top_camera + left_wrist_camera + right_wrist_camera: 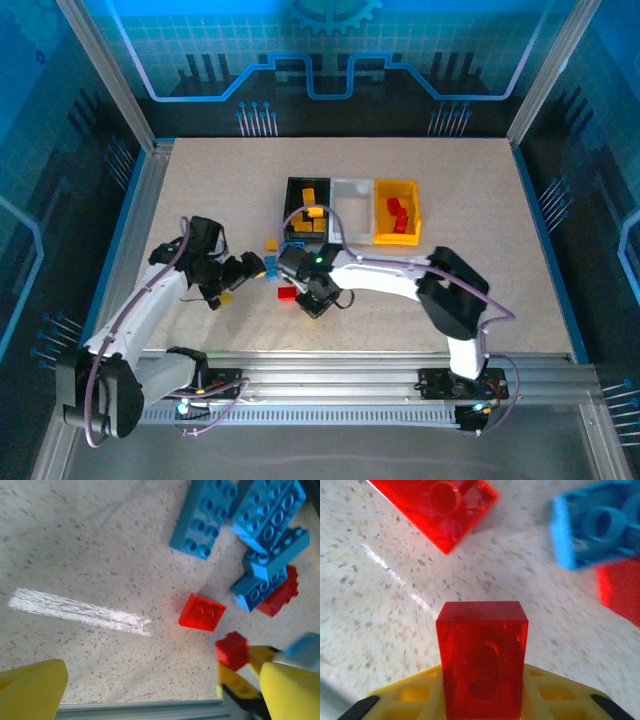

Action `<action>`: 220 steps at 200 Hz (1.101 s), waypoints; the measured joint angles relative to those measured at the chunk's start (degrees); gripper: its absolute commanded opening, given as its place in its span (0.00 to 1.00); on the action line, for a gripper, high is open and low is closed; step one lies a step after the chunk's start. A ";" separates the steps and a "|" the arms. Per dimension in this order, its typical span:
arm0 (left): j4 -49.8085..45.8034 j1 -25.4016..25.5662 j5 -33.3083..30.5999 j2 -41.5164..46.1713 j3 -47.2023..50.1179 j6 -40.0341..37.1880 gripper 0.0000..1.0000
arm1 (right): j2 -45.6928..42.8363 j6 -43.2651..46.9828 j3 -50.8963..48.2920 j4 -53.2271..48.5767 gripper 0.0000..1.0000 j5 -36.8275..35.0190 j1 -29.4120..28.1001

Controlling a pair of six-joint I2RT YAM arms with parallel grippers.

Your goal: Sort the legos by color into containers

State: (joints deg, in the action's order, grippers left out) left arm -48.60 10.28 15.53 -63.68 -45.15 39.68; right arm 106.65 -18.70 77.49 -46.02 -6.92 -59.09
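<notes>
Red brick (481, 660) sits closest to the right wrist camera, low in the centre of the frame. It is pinched upright between the yellow fingers (410, 697) of the right gripper (316, 298), whose jaws are closed on its sides. Beyond it, on the speckled table (380, 580), a second red piece (440, 505) lies at the upper left and a blue brick (597, 525) at the upper right.

From above, the left gripper (235, 275) hovers left of centre. Its jaws are spread wide with nothing between them — the wrist view shows its fingertips (30, 687) in the two lower corners. A flat red tile (201, 612) lies mid-frame, with a cluster of blue bricks (270, 510) at the upper right.

Three joined bins stand above the centre of the overhead view. The black bin (289, 210) holds yellow-orange bricks (312, 213), the white bin (352, 215) is beside it, and the yellow bin (413, 215) holds red bricks (398, 215).
</notes>
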 measured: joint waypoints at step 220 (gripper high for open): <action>-0.11 0.68 -2.38 -11.02 -7.34 -4.81 0.99 | -13.31 15.37 -0.61 5.25 0.66 7.96 21.73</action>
State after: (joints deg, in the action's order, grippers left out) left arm -48.71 10.96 13.15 -74.70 -52.49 34.87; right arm 93.34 -3.33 76.88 -40.77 1.04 -37.36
